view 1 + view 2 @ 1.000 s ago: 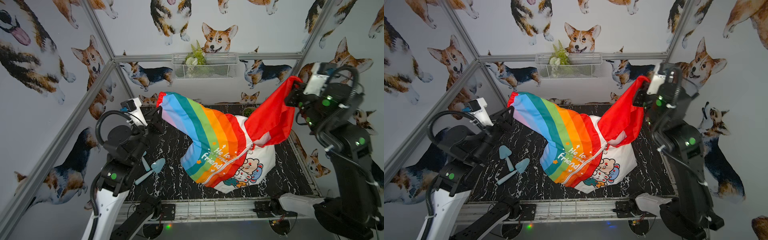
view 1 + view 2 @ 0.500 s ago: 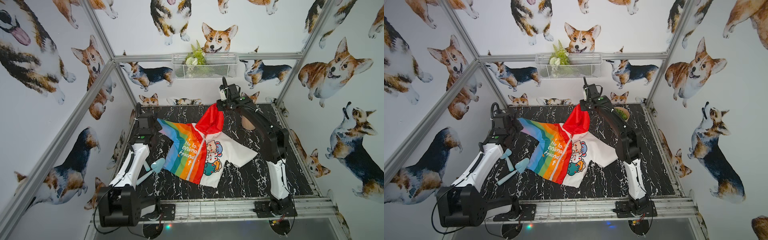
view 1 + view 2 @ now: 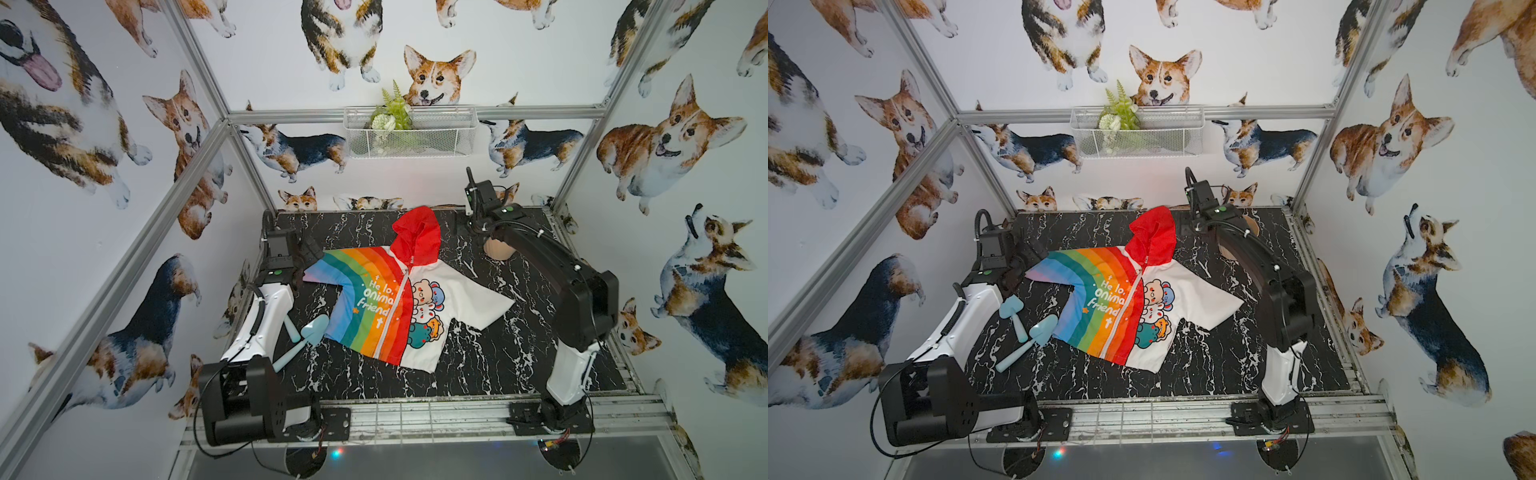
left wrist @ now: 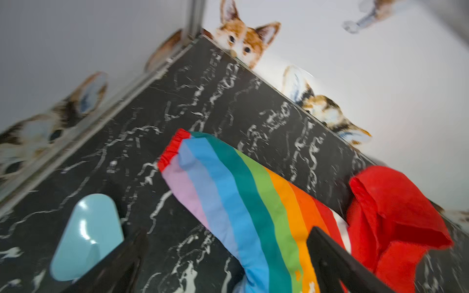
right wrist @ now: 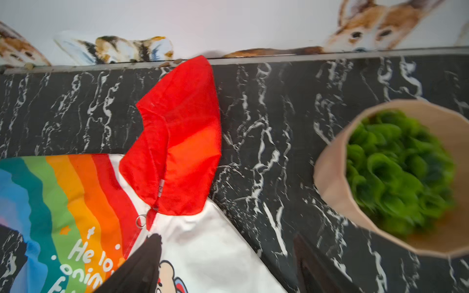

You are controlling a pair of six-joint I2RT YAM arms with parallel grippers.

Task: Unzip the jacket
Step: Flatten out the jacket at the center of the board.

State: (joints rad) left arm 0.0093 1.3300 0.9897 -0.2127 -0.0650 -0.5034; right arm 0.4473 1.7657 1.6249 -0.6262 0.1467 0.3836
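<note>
- Finding the jacket (image 3: pixel 374 307) flat near the middle of the desk (image 3: pixel 478 365), red hood (image 3: pixel 417 237) toward the back edge, rainbow sleeve reaching toward the left edge, white zip (image 3: pixel 392 311) closed from hem to neck.
- Reading the left end effector (image 4: pixel 228 236) as spread wide and gripping nothing, with the sleeve lying on the desk below it.
- Reading the right end effector (image 5: pixel 225 238) as likewise wide apart and empty, poised just beside the hood.
- Aim for the ring pull (image 5: pixel 140 221) right under the hood; close on the ring itself, not on cloth.
- Pin the collar with the other end effector, since thin fabric probably bunches otherwise.
- Draw straight along the zip toward the front edge, keeping low.
- Steer clear of the blue scoops (image 3: pixel 1040 330) near the left edge and the plant pot (image 5: pixel 332 177) near the back right corner.
</note>
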